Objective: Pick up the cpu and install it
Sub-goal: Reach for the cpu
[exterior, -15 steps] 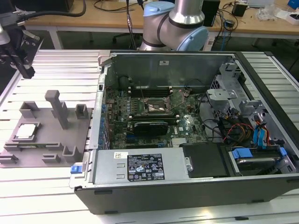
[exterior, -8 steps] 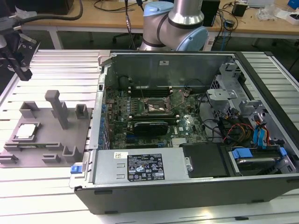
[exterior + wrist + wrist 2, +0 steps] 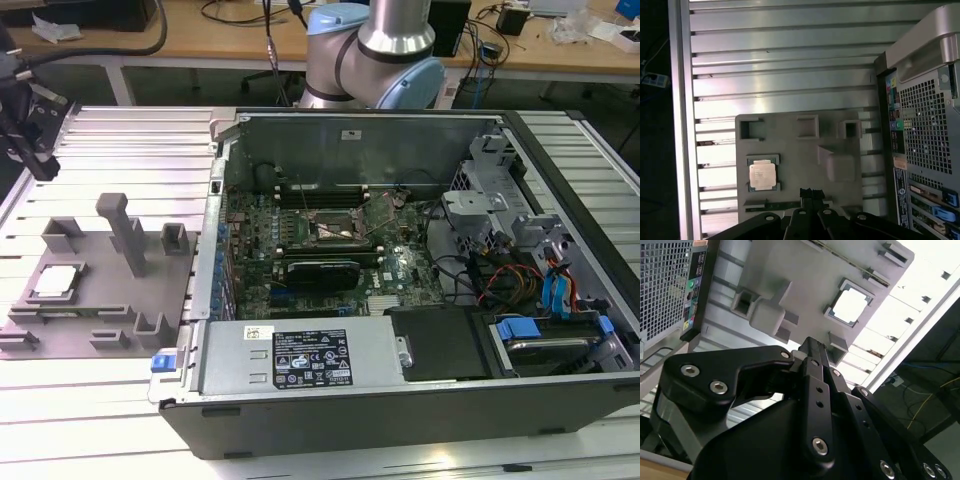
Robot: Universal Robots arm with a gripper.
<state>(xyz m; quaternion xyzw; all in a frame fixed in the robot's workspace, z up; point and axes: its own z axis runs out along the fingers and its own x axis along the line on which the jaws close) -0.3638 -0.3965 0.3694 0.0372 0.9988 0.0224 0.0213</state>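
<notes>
The cpu (image 3: 55,282) is a pale silvery square chip lying flat in a recess of the grey plastic tray (image 3: 100,292), at the exterior view's left. Both wrist views show it too: cpu (image 3: 762,175) on the tray (image 3: 790,145), and cpu (image 3: 850,306) on the tray (image 3: 805,275). My black gripper (image 3: 40,160) hangs above the table, beyond the tray's far left corner. Its fingertips (image 3: 811,193) sit close together, holding nothing, well above the tray and off to one side of the chip. The dark metal-framed socket (image 3: 338,228) lies in the green board inside the open computer case.
The open computer case (image 3: 400,420) lies on its side right of the tray, with drive cages, cables and a power supply inside. Upright blocks (image 3: 125,232) stand on the tray near the chip. The ribbed aluminium table (image 3: 140,140) ends just left of the tray.
</notes>
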